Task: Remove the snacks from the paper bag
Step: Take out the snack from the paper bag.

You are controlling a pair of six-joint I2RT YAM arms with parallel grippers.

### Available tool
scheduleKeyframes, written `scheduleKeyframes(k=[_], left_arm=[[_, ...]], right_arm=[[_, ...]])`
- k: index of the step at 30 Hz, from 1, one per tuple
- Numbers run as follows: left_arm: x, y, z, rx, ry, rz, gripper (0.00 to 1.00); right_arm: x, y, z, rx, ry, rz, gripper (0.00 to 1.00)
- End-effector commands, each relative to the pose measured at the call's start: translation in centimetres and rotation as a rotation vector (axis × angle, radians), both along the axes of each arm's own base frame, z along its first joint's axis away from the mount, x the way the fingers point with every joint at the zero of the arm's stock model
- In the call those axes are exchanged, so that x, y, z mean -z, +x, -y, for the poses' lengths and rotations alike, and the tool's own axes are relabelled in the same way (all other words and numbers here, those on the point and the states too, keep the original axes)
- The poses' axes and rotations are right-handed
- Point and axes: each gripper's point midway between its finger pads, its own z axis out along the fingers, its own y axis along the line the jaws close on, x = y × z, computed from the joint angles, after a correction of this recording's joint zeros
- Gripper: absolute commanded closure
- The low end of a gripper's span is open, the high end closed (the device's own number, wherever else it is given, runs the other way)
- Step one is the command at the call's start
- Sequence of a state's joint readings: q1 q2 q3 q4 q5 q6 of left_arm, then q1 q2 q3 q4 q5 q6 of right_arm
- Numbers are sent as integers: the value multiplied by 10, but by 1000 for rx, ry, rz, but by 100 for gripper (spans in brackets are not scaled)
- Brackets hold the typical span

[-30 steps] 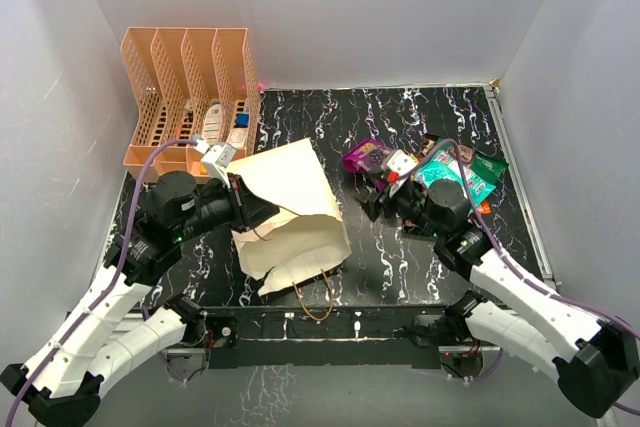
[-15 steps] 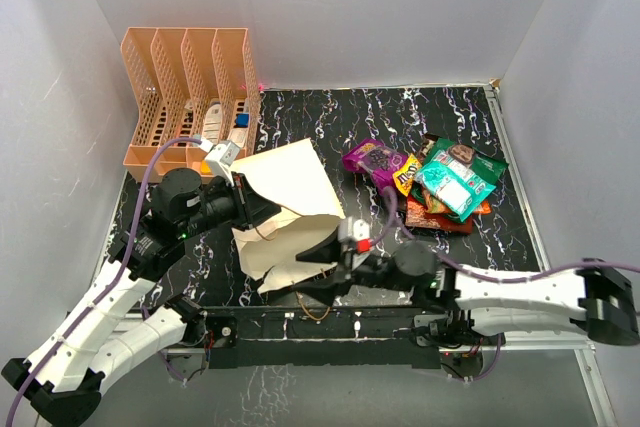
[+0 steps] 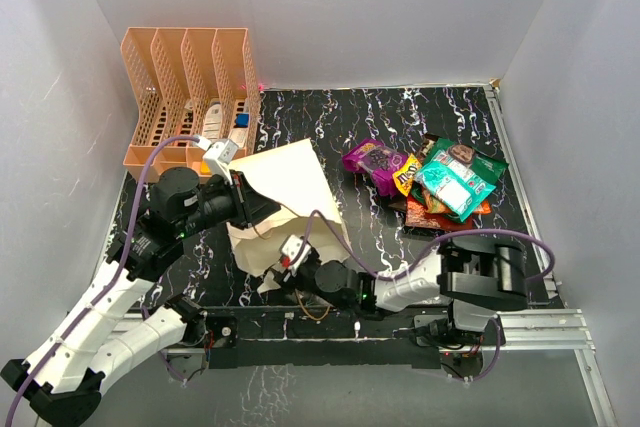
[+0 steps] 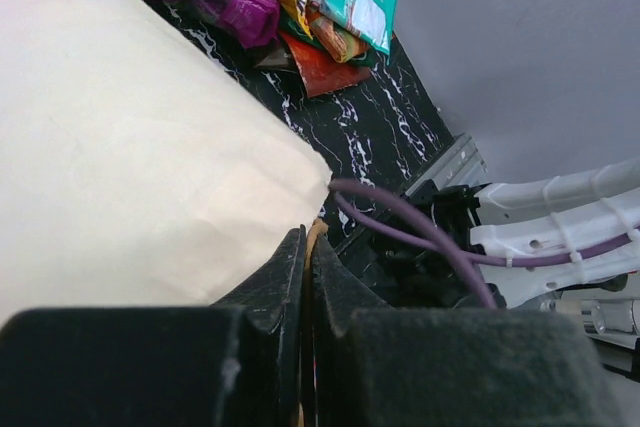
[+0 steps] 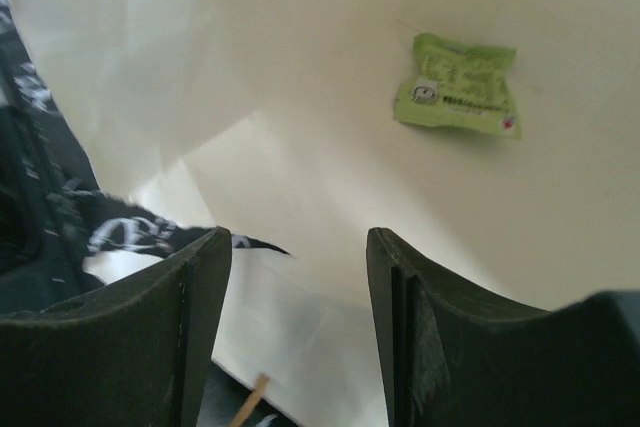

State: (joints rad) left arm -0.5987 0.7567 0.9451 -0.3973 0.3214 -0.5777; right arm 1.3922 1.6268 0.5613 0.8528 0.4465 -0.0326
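An orange slotted rack stands behind and to the left of the paper bag, near it but not touching as far as the top view shows. The bag is a large cream-tan kraft one lying on its side on the black, white-veined surface, its upper panel lifted into a peaked flap and a thin brown cord handle looping off its near edge.

The left gripper is at the bag's left edge. Its jaws are pressed together with a thin cord handle of the bag pinched between them, holding the upper panel up.

The right gripper is at the bag's near, open mouth. Its jaws are spread with nothing between them and point into the pale interior. Deep inside the bag, on the lower panel, lies one small light-green packet, flat, crinkled at its sealed ends, with a printed label facing up. It is well apart from the jaws.

To the right of the bag, apart from it, a heap of snacks rests on the surface. It holds a glossy purple packet nearest the bag, then a yellow one, a teal-green one on top, and a red one partly beneath them. These overlap and touch one another.
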Motion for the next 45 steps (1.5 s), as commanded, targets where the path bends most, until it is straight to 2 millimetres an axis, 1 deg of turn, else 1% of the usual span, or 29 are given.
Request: scheduleKeyframes(k=[1, 3, 6, 9, 12, 16, 18, 20, 22, 25, 27, 33, 37, 40, 45], left_arm=[[-26, -4, 1, 20, -41, 61, 100], [-26, -6, 1, 25, -46, 59, 100], [-27, -9, 1, 31, -57, 57, 100], [-26, -12, 2, 41, -75, 51, 100], [-23, -14, 3, 49, -91, 45, 100], [-28, -16, 6, 66, -114, 50, 100], [-31, -16, 8, 74, -116, 53, 100], [-33, -16, 9, 81, -115, 55, 100], [-35, -17, 9, 84, -118, 58, 100], [-36, -17, 10, 89, -123, 59, 100], [-38, -17, 11, 95, -131, 61, 100], [-41, -19, 14, 112, -147, 58, 100], [-40, -19, 14, 114, -152, 52, 100], [-40, -20, 15, 119, -159, 49, 100], [-39, -22, 16, 129, -161, 43, 100]], right_arm=[[-43, 20, -12, 3, -66, 379, 43], [-39, 23, -10, -18, -152, 500, 47], [-34, 11, -14, -172, -288, 695, 49], [-25, 3, -21, -312, -406, 768, 49], [-18, 7, -22, -386, -486, 826, 49], [-15, 31, -18, -377, -563, 891, 50], [-16, 44, -19, -364, -590, 919, 49], [-14, 55, -22, -366, -640, 954, 48], [0, 66, -24, -371, -713, 982, 45], [11, 82, -32, -354, -789, 1019, 43], [13, 91, -37, -338, -815, 1032, 42], [16, 127, -47, -238, -820, 1020, 38], [24, 139, -55, -225, -821, 1033, 35], [30, 149, -56, -213, -822, 1023, 35], [23, 163, -62, -215, -767, 1021, 35]])
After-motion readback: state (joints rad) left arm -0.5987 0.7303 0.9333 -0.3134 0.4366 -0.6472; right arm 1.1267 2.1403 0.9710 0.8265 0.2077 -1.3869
